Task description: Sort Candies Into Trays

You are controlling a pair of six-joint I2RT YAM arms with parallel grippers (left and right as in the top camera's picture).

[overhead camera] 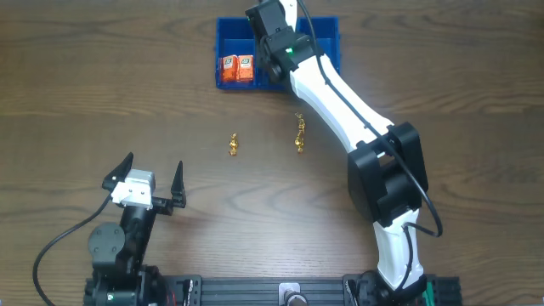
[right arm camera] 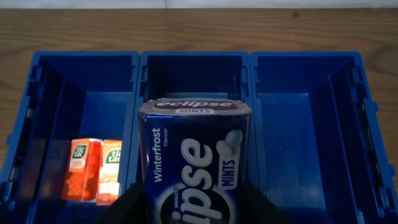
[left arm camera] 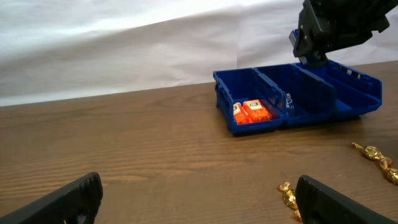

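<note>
The right jaws are clamped on a mint tin (right arm camera: 196,163), held above the middle compartment of the blue tray (right arm camera: 305,57). Two orange boxes (right arm camera: 93,169) lie in the compartment just beside the one under those jaws. The left jaws stand wide apart, well above the worktop (overhead camera: 102,85). Gold candies (overhead camera: 234,144) lie ahead of them, between the two pairs of jaws.

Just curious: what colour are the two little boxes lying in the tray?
The little boxes are orange, clearest in the right wrist view.
</note>
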